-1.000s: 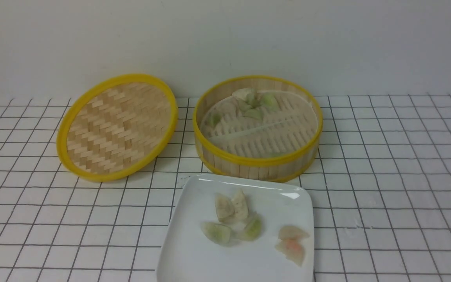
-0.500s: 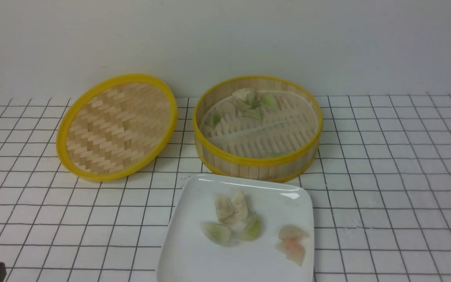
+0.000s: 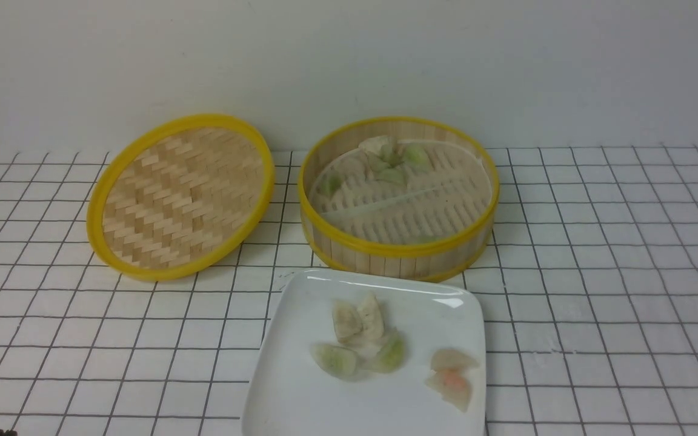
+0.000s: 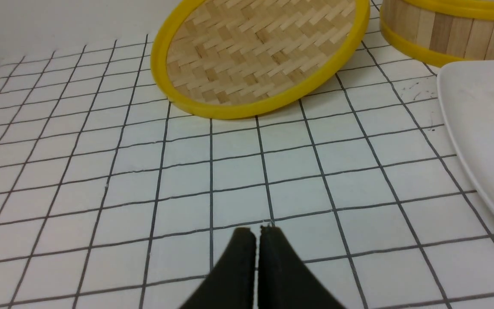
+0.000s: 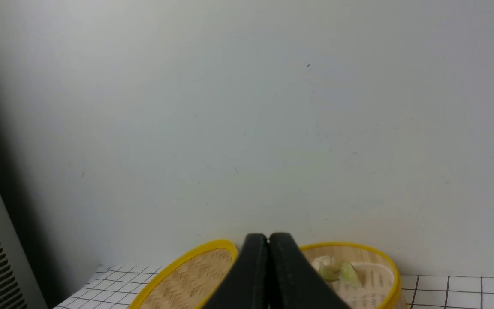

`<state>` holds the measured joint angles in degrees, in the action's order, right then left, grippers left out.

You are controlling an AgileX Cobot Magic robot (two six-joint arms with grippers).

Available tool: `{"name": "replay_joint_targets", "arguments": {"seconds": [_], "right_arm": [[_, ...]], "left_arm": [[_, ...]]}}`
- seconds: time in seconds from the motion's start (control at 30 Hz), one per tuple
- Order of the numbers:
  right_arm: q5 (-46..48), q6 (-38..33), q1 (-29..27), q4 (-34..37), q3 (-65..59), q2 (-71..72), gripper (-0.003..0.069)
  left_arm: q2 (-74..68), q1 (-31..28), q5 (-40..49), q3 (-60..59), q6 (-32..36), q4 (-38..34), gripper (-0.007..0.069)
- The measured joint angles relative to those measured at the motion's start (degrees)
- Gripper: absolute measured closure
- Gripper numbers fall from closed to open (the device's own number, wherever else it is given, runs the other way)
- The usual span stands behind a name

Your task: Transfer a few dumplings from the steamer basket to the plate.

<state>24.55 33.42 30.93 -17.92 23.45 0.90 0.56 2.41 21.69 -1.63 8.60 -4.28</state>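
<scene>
Six dumplings point(image 3: 379, 345) are noted on the plate point(image 3: 300, 399) at the worktop's near edge. Left gripper point(image 4: 256, 231) and right gripper point(image 5: 268, 238) are closed, empty. Further picks from the steamer basket point(image 3: 397, 245) risk crushed dumplings.

The steamer basket point(image 3: 398, 200) sits at the far centre of the bench point(image 3: 597, 290), its lid point(image 3: 180, 197) to its left. The plate point(image 3: 300, 387) lies just near of the basket. Dumplings point(image 3: 361, 339) rest on the plate; others lie inside the basket.
</scene>
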Motion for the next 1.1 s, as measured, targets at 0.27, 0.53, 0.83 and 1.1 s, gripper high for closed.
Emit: {"name": "replay_joint_targets", "arguments": {"seconds": [0.27,0.53,0.83,1.1], "right_arm": [[0.0,0.0,0.0,0.0,0.0,0.0,0.0673],[0.0,-1.14,0.0,0.22,0.0,0.0,0.0673],[0.0,-25.89,0.0,18.34,0.0,0.0,0.0673],[0.41,-32.91,-2.73,22.22,-2.6,0.0,0.0673]], "left_arm": [[0.0,0.0,0.0,0.0,0.0,0.0,0.0631],[0.0,0.0,0.0,0.0,0.0,0.05,0.0631],[0.0,0.0,0.01,0.0,0.0,0.02,0.0631],[0.0,0.0,0.06,0.0,0.0,0.02,0.0631]]}}
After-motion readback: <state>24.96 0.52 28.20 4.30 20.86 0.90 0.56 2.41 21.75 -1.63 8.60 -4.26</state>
